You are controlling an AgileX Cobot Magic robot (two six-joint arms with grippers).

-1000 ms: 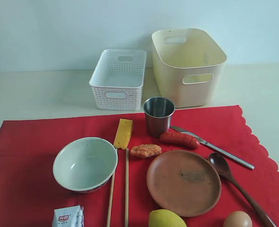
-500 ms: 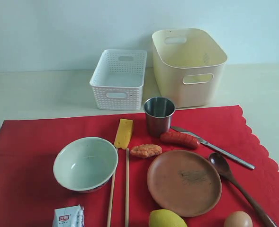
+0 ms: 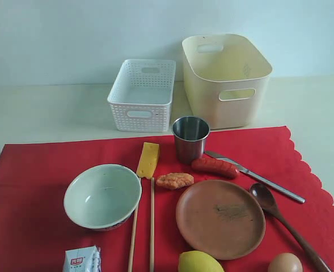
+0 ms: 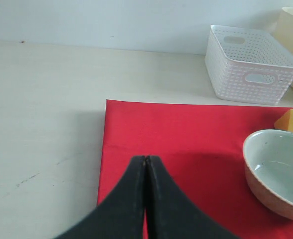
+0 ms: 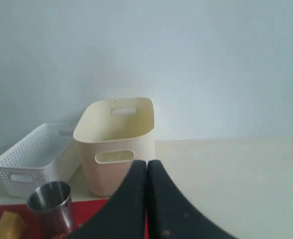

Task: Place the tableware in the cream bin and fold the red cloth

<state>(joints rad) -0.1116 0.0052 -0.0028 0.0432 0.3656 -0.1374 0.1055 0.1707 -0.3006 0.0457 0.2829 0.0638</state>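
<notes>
Left gripper [image 4: 146, 159]: jaws clenched on nothing, above the red cloth [image 4: 176, 129] near one corner. Right gripper [image 5: 146, 162]: jaws clenched on nothing, facing the cream bin [image 5: 99, 177].

All tableware lies on the cloth, with the bin just behind it.

Judgement:
- Green bowl [image 3: 102, 195]: ceramic, heavy, chip-prone. Take it by the rim.
- Steel cup [image 3: 190, 139]: light, slick. Pinch one wall.
- Cloth: limp. Grip it at the corners.

The left jaws and right jaws look alike: matte black, smooth, broad at the base and curving to narrow tips
</notes>
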